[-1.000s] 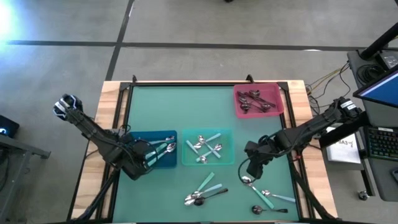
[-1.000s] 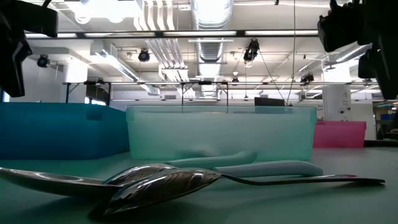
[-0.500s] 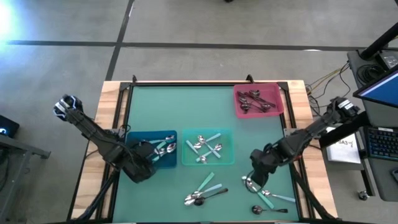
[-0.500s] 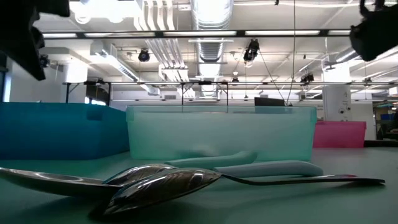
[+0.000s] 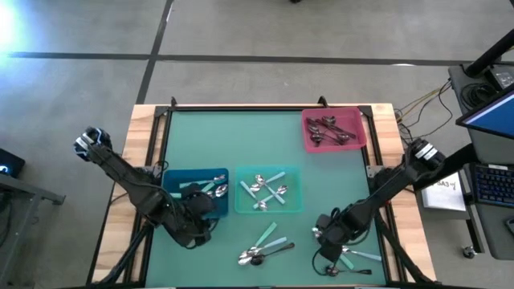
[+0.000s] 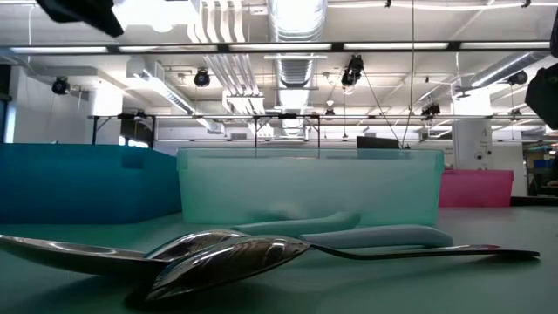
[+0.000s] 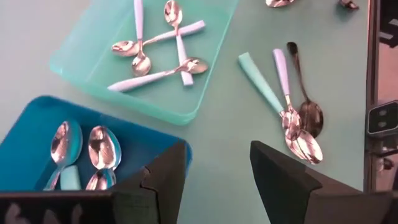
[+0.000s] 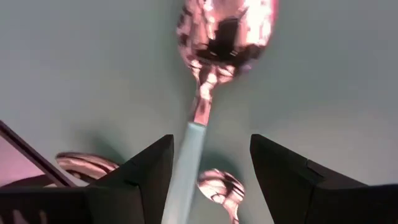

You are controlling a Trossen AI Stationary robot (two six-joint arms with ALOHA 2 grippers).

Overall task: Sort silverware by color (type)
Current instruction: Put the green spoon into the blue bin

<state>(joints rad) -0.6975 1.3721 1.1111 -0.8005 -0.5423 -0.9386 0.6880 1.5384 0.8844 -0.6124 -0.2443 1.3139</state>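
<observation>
My left gripper (image 7: 217, 165) hangs open over the bare mat just near of the blue bin (image 5: 186, 195), which holds teal-handled spoons (image 7: 93, 146). My right gripper (image 8: 211, 165) is open and points down at the near right of the mat. Its fingers stand on either side of a teal-handled spoon (image 8: 199, 106) that lies flat, without touching it. Teal-handled spoons (image 5: 265, 189) lie in the teal bin (image 5: 295, 207). Dark spoons (image 5: 328, 131) lie in the pink bin (image 5: 357, 140). A loose cluster of spoons (image 5: 261, 247) lies on the mat between the two grippers.
More loose spoons (image 5: 357, 257) lie around my right gripper near the mat's near right corner, two of them with bowls (image 8: 217, 185) close to its fingers. A dark frame (image 5: 377, 160) borders the mat. A desk with a keyboard (image 5: 491, 185) stands to the right.
My left gripper has drawn back from over the blue bin toward the table's near edge and has risen, tipping up more level. My right gripper has gone toward the near edge and down onto the loose spoons at the near right.
</observation>
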